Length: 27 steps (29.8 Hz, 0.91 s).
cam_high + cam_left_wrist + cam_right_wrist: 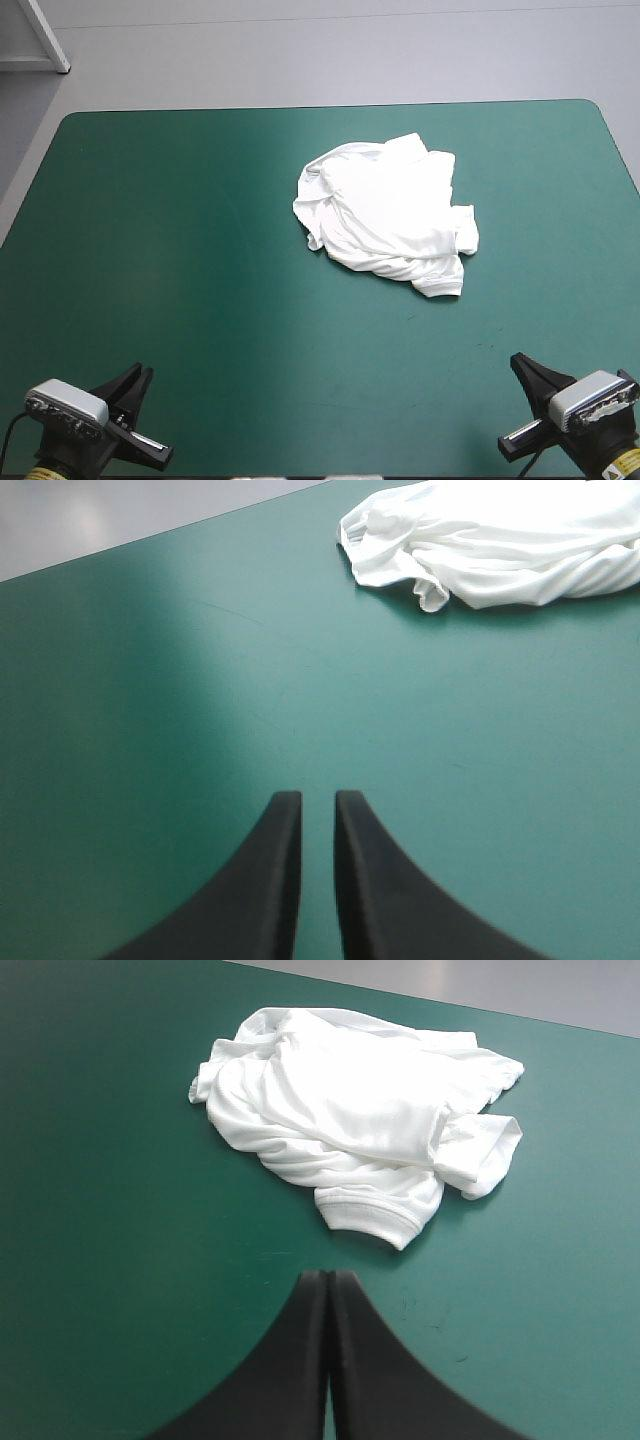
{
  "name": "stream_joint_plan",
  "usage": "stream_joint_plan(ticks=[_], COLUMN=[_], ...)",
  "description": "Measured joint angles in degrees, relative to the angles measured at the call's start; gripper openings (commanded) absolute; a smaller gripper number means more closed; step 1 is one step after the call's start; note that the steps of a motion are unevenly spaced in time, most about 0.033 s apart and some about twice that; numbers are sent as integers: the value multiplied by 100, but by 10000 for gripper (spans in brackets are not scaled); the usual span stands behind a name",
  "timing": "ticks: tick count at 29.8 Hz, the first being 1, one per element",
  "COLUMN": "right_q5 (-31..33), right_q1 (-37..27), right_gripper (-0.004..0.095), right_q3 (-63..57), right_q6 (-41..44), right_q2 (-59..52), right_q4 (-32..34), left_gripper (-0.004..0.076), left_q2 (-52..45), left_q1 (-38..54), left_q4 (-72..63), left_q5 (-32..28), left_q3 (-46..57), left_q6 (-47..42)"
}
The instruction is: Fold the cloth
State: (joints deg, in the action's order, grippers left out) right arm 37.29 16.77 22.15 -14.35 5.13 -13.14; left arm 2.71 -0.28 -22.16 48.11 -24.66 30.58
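Worktop: a broad worktop under a teal-green cover (180,250), with rounded far corners; it fills most of the high view.
Task's thing: a white short-sleeved T-shirt (385,215) in a crumpled heap, lying right of centre in the upper half of the high view.
Edges: the heap sits apart from the far edge and from the right edge, with bare cover on every side.
Open room: the whole left half of the high view is bare cover, and so is a wide band across the lower part, between the heap and both claws.
Left claw (137,375): lower left corner of the high view, by the near edge. Its black fingers are all but pressed together, a thin slit of cover between the tips, nothing held. The heap lies ahead and off to one side, well apart.
Right claw (520,362): lower right corner, by the near edge. Its fingers are pressed together into one point, holding nothing. The T-shirt's hem lies ahead of it, not touching.
Count: one T-shirt, two claws, one worktop.
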Motion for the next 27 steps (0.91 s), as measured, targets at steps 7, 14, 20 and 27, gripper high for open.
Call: stream_joint_plan(ticks=[7,14,20,27], right_q5=[0,0,0,0], right_q1=[0,0,0,0], right_gripper=[-18,-18,-17,-17], right_q3=[0,0,0,0], right_q6=[0,0,0,0], right_q2=[0,0,0,0], right_q4=[0,0,0,0], left_gripper=[91,91,96,285], left_q2=[0,0,76,921], left_q1=[0,0,0,0], left_q4=[0,0,-232,-1151], left_q5=[0,-20,-242,-292], left_q3=[0,0,0,-35], left_q6=[0,-84,-601,-346])
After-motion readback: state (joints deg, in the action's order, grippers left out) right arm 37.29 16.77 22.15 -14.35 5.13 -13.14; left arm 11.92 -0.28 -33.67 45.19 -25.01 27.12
